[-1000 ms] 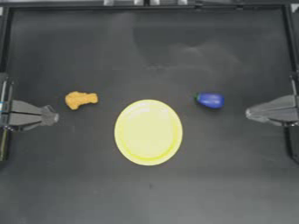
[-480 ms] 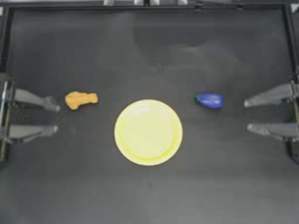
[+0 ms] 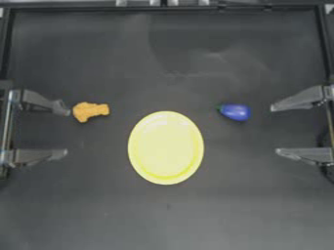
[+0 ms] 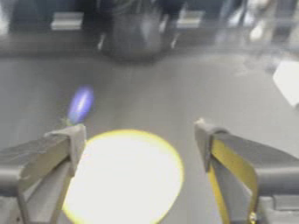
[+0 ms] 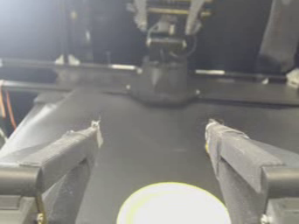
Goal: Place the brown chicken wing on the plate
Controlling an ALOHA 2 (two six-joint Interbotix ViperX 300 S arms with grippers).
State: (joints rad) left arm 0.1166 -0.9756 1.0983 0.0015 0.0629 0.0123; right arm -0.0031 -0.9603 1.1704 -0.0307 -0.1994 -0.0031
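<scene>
Approach step: the left tool (image 3: 64,131) waits with jaws apart at the table's left edge, beside the brown chicken wing (image 3: 89,111), left of the plate (image 3: 165,147); the next move calls for enclosing the wing.

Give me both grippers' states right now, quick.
Left gripper: open, holding nothing, at the table's left edge; one finger's tip is next to the brown chicken wing.
Right gripper: open, holding nothing, at the right edge.
</scene>
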